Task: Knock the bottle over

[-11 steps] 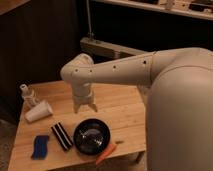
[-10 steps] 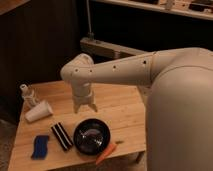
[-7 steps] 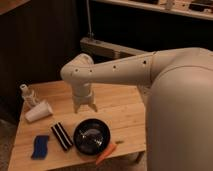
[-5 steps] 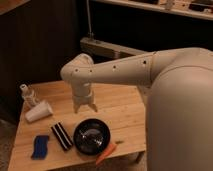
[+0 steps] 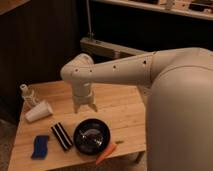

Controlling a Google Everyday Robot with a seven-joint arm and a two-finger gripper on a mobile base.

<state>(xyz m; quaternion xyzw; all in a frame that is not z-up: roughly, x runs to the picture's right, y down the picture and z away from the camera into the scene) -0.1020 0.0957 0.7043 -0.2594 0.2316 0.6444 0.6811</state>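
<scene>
- Hanging over the middle of the tabletop (image 5: 120, 107), the claw (image 5: 85, 107) points down, jaws spread and empty, free to swipe.
- The bottle (image 5: 27, 94) stands upright by the left edge, well apart from it.
- A white cup (image 5: 39, 112) lying just beside it may obstruct.

Noted on the wooden table (image 5: 125, 110): white cup (image 5: 39, 112) lying on its side at the left; black striped block (image 5: 62, 136) just beside blue sponge (image 5: 40, 146) at front left; black bowl (image 5: 91, 136) right of the block; orange carrot (image 5: 106, 153) at front edge, near the bowl.
</scene>
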